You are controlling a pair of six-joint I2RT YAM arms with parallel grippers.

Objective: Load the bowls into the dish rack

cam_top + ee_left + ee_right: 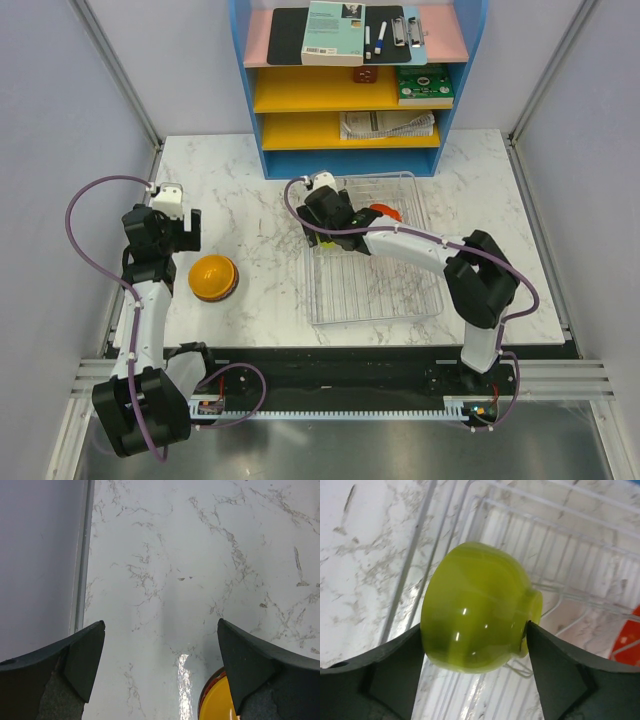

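Note:
A lime-green bowl [475, 610] lies on its side between the fingers of my right gripper [475, 630]. One finger touches its wall, the other its foot ring. It rests in the wire dish rack [375, 290], about midway along its left side. Only a sliver of that bowl [326, 241] shows under the right gripper [325, 235] in the top view. A red bowl [383, 212] sits in the rack's far end. An orange bowl [213, 277] rests upside down on the table, just right of my left gripper [185, 235], which stands open and empty [160, 650].
A blue-and-yellow shelf unit [350, 90] with books and pens stands at the back of the marble table [250, 190]. Grey walls close in both sides. The orange bowl's rim [217, 700] shows beside the left gripper's right finger.

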